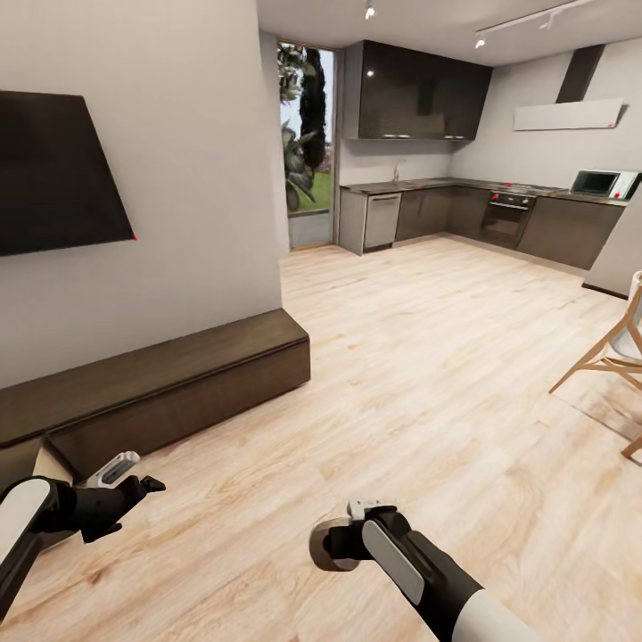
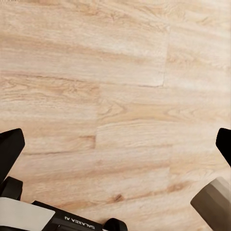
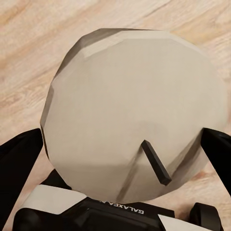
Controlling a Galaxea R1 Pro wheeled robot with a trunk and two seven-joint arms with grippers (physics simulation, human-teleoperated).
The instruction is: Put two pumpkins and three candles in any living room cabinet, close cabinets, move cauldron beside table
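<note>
Right wrist view: we're pinching a candle (image 3: 134, 115) in the right gripper (image 3: 126, 144), prob rigid & light, sides gripping fine. Left gripper (image 2: 115, 144) is hanging spread, empty.

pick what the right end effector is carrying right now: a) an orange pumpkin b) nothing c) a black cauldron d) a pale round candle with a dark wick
d: the right wrist view shows a pale round candle with a short dark wick, held between the right end effector fingers over the wood floor.
</note>
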